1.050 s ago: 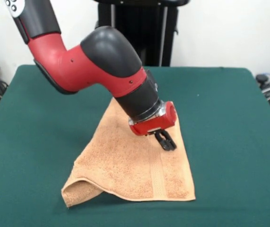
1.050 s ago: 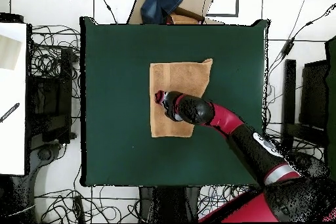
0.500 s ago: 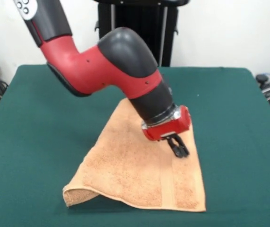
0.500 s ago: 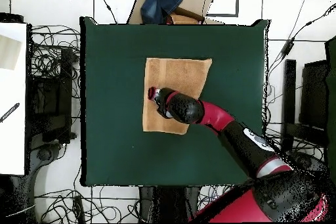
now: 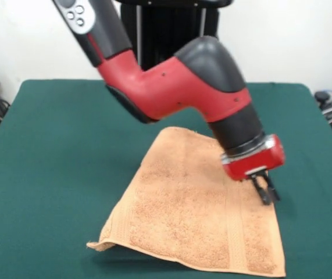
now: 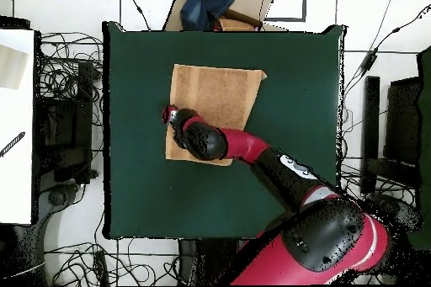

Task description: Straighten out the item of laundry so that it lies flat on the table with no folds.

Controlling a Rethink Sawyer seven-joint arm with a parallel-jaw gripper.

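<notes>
Peach-orange terry-cloth towel (image 5: 203, 212) spread near the middle of the dark green felt table (image 5: 49, 151), one near corner curled up.
Soft, light, limp; best pinched at that corner. Black gripper (image 5: 265, 190) at its side hem, pinched together on the cloth, seemingly.

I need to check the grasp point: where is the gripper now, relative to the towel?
In the front view the gripper is at the towel's right edge, low over the green table. The overhead view shows it at the towel's left edge.
</notes>
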